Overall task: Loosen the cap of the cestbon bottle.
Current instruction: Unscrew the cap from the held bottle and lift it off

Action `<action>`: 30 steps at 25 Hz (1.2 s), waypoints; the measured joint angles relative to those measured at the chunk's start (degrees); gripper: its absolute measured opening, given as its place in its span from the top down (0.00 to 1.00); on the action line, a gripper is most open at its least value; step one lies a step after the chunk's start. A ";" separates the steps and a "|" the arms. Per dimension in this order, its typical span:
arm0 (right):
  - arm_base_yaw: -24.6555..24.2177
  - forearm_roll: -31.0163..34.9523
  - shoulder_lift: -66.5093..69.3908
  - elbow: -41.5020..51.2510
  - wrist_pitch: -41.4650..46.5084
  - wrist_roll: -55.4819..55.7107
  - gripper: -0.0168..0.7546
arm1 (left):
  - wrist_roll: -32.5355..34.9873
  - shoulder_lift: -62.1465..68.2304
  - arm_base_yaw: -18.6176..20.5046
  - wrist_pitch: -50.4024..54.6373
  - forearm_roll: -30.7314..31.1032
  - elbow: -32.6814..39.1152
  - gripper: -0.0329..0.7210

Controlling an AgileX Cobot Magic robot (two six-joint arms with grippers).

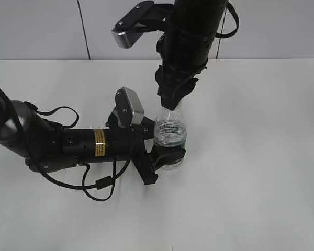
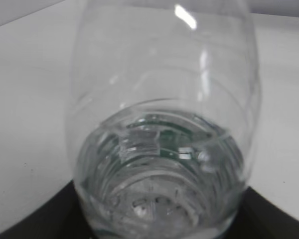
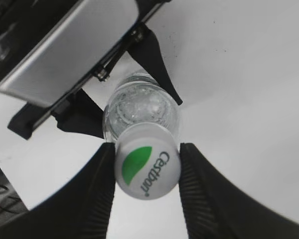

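The cestbon bottle (image 1: 170, 137) stands upright on the white table, clear with water inside and a dark green band. My left gripper (image 1: 166, 156) comes in from the left and is shut on the bottle's lower body. In the left wrist view the bottle (image 2: 159, 114) fills the frame, with dark jaw edges (image 2: 154, 224) at the bottom corners. My right gripper (image 1: 172, 102) comes down from above onto the bottle's top and hides the cap there. In the right wrist view the white cap (image 3: 147, 168) with the green leaf mark sits between both jaws (image 3: 147, 149), and both touch it.
The white table (image 1: 251, 183) runs to a grey wall at the back. The left arm and its cable (image 1: 94, 185) lie across the left side of the table. The left wrist camera housing (image 3: 65, 45) shows at the upper left of the right wrist view.
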 joint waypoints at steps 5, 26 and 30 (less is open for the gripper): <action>0.00 -0.13 0.00 0.00 -0.05 -22.58 0.59 | 0.00 0.00 0.00 0.06 0.00 0.00 0.41; 0.00 -0.25 0.00 -0.18 -0.05 -46.07 0.56 | 0.05 0.00 -0.04 0.11 0.15 -0.09 0.41; 0.00 -0.25 -0.70 -0.45 -0.05 -39.90 0.37 | -0.05 0.00 -0.04 0.11 0.10 -0.14 0.41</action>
